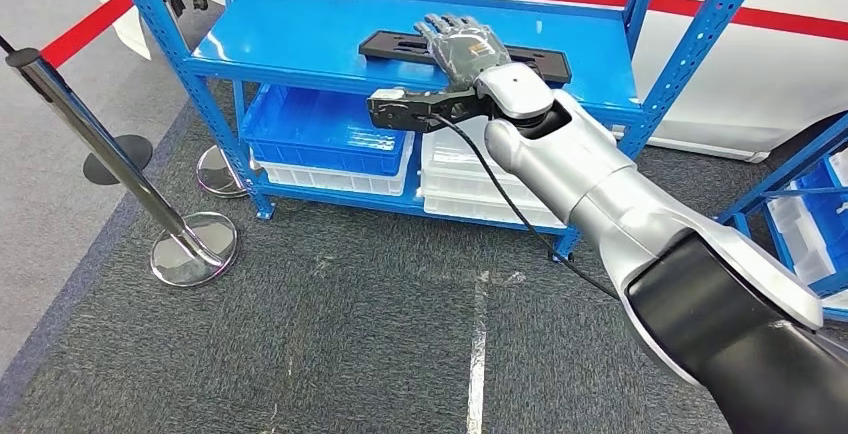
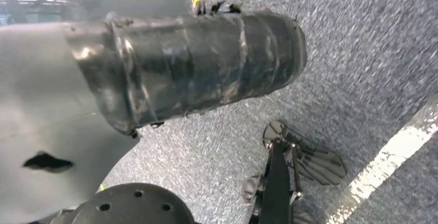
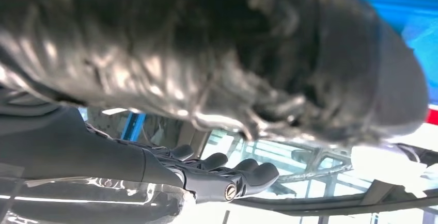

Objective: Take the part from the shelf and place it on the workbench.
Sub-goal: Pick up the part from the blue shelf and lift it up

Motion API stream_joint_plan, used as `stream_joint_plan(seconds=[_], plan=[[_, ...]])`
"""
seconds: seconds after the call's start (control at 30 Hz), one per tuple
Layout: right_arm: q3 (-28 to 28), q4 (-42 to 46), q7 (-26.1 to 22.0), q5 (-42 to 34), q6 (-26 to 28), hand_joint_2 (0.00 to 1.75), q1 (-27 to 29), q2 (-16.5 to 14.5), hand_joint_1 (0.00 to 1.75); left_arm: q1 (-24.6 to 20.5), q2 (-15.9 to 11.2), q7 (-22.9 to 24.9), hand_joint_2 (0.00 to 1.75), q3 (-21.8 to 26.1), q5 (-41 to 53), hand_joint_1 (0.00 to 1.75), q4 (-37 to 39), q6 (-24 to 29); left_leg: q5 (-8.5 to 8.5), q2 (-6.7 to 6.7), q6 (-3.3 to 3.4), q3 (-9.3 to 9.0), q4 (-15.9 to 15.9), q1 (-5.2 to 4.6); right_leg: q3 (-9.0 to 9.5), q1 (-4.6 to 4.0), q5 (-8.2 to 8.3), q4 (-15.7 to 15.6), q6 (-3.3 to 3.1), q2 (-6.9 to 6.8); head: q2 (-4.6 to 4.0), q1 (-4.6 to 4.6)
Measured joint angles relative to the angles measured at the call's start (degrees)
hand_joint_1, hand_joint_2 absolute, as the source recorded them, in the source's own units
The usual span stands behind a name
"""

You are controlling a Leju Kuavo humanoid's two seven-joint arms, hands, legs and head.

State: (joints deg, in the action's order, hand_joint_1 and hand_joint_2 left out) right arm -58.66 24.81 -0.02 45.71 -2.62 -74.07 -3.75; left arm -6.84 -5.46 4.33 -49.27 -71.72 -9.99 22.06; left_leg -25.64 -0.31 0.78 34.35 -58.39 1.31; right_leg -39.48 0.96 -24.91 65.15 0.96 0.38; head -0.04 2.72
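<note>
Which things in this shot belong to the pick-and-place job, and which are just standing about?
Job:
- black part on the shelf's top deck
- right hand, fingers spread over the part

Standing about:
- blue bin
- white bins
- stanchion posts
- red barrier belt

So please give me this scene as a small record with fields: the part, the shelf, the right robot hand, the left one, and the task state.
part: black flat part, lying on the top board of the shelf
shelf: blue metal shelf, blue and white bins on the lower level
right robot hand: right robot hand stretched over the part, grasp cannot be confirmed
left robot hand: left robot hand hanging above the carpet
task state: part not yet lifted
</note>
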Motion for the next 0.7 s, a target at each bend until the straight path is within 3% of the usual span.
stream_joint_plan(seconds=[0.07, 0.2, 0.27, 0.33, 0.4, 0.43, 0.53, 0.6, 0.7], plan=[[0.00, 0.04, -0.01, 0.13, -0.02, 0.00, -0.09, 0.01, 0.00, 0.02, 0.02, 0.08, 0.00, 0.00, -0.15, 0.00, 0.00, 0.16, -0.39, -0.10, -0.67, 0.19, -0.47, -0.09, 2.18, -0.21, 1.23, -4.67, -0.29, 0.02, 0.00, 0.04], [0.00, 0.10, -0.02, 0.40, -0.04, 0.00, -0.09, 0.03, 0.00, 0.06, 0.10, -0.33, 0.00, 0.00, -0.76, 0.00, 0.00, 0.19, -0.86, -0.05, -1.88, 0.45, -0.73, 0.10, 2.74, -0.29, 1.06, -5.79, -1.37, 0.13, 0.00, 0.08], [0.00, 0.11, -0.04, 0.53, -0.04, 0.00, -0.13, 0.04, 0.00, 0.09, 0.14, -0.60, 0.00, 0.00, -0.84, 0.00, 0.00, 0.19, -3.11, 0.05, -2.28, 2.11, -4.63, 0.17, 3.20, -0.05, 1.12, -6.20, -1.97, 0.14, 0.00, 0.31], [0.01, 0.11, -0.13, 0.63, -0.07, 0.00, -0.03, 0.03, 0.00, 0.07, 0.15, -0.87, 0.00, 0.00, -0.86, 0.00, 0.00, 0.19, -6.02, 0.06, -2.47, 5.56, -11.77, 0.15, 3.44, -0.18, 0.97, -6.22, -2.38, 0.18, 0.00, 0.47], [0.01, 0.11, -0.24, 0.73, -0.13, 0.00, 0.19, 0.03, 0.00, 0.11, 0.16, -0.93, 0.00, 0.00, -0.86, 0.00, 0.00, 0.22, -6.17, 0.06, -2.47, 7.80, -15.31, 0.14, 3.66, -0.39, 0.78, -6.18, -2.56, 0.24, 0.00, 0.47], [0.01, 0.11, -0.28, 0.77, -0.16, 0.00, 0.25, 0.03, 0.00, 0.13, 0.16, -0.86, 0.00, 0.00, -0.85, 0.00, 0.00, 0.28, -4.83, 0.06, -2.36, 7.56, -14.18, 0.13, 3.80, -0.46, 0.67, -6.16, -2.59, 0.28, 0.00, 0.47], [0.01, 0.14, -0.49, 1.07, -0.20, 0.00, 0.23, 0.01, 0.00, 0.14, 0.16, -0.57, 0.00, 0.00, -0.76, 0.00, 0.00, 0.46, 0.40, 0.08, -1.56, 3.01, -3.92, -0.20, 4.37, -0.69, 0.19, -6.12, -2.32, 0.38, 0.00, 0.44], [0.01, 0.23, -0.79, 1.46, -0.22, 0.00, 0.22, -0.11, 0.00, 0.03, 0.16, -0.50, 0.00, 0.00, -0.71, 0.00, 0.00, 0.51, 0.84, 0.05, -1.12, 1.35, -0.57, -0.56, 4.40, -0.85, 0.04, -6.16, -1.93, 0.37, 0.00, 0.40], [0.00, 0.38, -1.12, 1.82, -0.25, 0.00, 0.40, -0.56, 0.00, 0.03, 0.22, -0.74, 0.00, 0.00, -0.70, 0.00, 0.00, 0.42, 0.76, 0.03, -0.53, 0.92, 0.09, -0.45, 4.48, -0.94, -0.13, -6.24, -1.21, 0.26, 0.00, 0.38]])
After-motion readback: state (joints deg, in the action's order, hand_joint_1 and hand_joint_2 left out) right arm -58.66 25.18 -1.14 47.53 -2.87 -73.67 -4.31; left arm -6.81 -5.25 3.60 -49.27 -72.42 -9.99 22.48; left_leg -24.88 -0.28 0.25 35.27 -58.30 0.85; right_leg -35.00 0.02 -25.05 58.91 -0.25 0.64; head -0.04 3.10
